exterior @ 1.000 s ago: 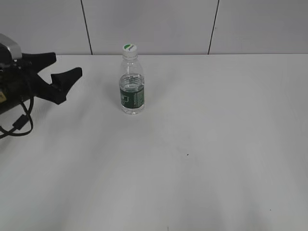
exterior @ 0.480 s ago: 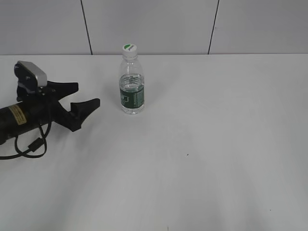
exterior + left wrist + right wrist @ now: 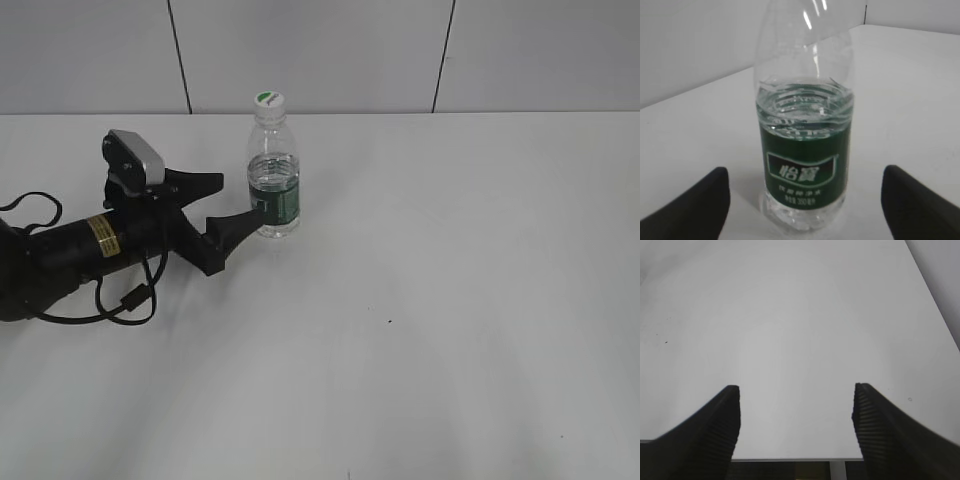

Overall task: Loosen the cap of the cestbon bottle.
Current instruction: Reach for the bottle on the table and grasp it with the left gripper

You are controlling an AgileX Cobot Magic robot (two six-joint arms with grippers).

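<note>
The cestbon bottle [image 3: 804, 150] was framed upright between the widely parted, empty jaws of the left gripper [image 3: 235, 203], untouched.

white table [image 3: 450, 300] before a pale panelled wall [image 3: 310, 50].

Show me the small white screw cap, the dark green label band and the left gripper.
small white screw cap [image 3: 267, 99], exterior view, top face.
dark green label band [image 3: 803, 167], left wrist view, printed front.
left gripper [image 3: 233, 203], exterior view, gap between open fingers.
</note>
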